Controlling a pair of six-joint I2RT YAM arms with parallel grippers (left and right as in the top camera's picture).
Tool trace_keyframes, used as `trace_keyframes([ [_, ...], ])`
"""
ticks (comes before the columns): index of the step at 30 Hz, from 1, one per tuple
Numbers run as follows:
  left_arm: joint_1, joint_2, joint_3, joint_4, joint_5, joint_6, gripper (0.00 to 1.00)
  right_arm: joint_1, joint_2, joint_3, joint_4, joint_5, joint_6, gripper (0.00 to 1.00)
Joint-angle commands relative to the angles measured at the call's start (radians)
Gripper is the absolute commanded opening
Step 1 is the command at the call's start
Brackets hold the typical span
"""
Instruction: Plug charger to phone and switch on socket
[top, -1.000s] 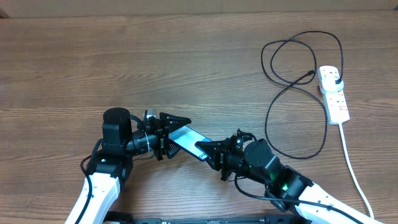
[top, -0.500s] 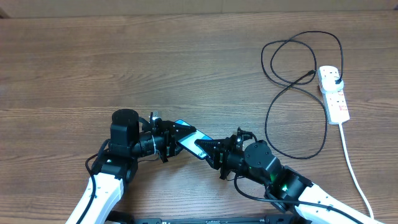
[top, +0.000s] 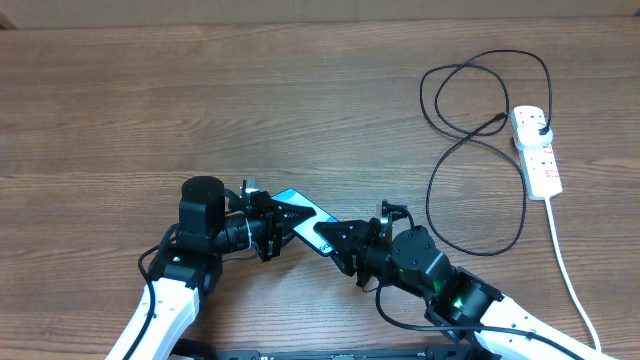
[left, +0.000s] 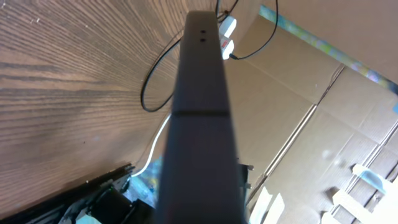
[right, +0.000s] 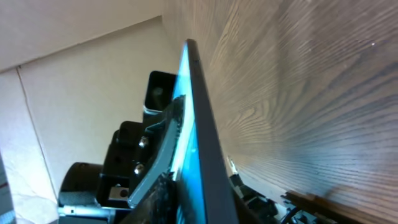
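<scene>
The phone (top: 303, 212) was held tilted above the near bench (top: 200, 100), the jaws of the left gripper (top: 283, 218) pinching one end and the right gripper (top: 335, 240) opening to let go of the other; an uneven release risked dropping it, well apart from charger (top: 470, 130) and socket (top: 535, 150).

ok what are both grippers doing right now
left gripper: closed on the slim dark-edged phone with the teal screen
right gripper: opening to let go of the same phone's other end

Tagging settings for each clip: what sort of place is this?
Probably a lab or workshop bench: a wood-grain table, cardboard panels nearby, and a white power strip.
</scene>
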Motion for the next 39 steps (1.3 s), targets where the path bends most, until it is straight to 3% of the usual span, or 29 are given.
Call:
trace_keyframes([
  [1, -0.004, -0.002, 0.007, 0.008, -0.053, 0.101, 0.04, 0.010, -0.002, 0.008, -0.030, -0.003, -0.056, 0.27],
  [4, -0.004, -0.002, 0.007, -0.041, -0.137, 0.195, 0.07, 0.009, -0.002, 0.008, -0.075, 0.071, -0.155, 0.36],
  [8, -0.004, -0.002, 0.007, -0.201, -0.248, 0.243, 0.04, 0.008, -0.002, 0.008, -0.107, 0.225, -0.492, 0.49],
  [12, -0.004, -0.002, 0.007, -0.335, -0.307, 0.298, 0.04, 0.008, -0.002, 0.008, -0.130, 0.331, -0.770, 0.77],
  [15, -0.004, -0.002, 0.007, -0.399, -0.320, 0.360, 0.04, 0.003, -0.002, 0.010, -0.154, 0.397, -0.858, 0.90],
  [21, -0.005, -0.002, 0.007, -0.444, -0.332, 0.391, 0.05, -0.128, -0.002, 0.089, -0.389, 0.415, -0.861, 1.00],
  [29, -0.005, -0.002, 0.007, -0.445, -0.349, 0.391, 0.04, -0.458, 0.028, 0.298, -0.670, 0.375, -1.019, 1.00],
  [34, -0.005, -0.002, 0.007, -0.444, -0.351, 0.390, 0.04, -0.643, 0.167, 0.467, -0.807, 0.333, -1.134, 1.00],
  [39, -0.005, -0.002, 0.007, -0.444, -0.349, 0.386, 0.04, -0.756, 0.363, 0.620, -0.831, 0.340, -1.205, 1.00],
])
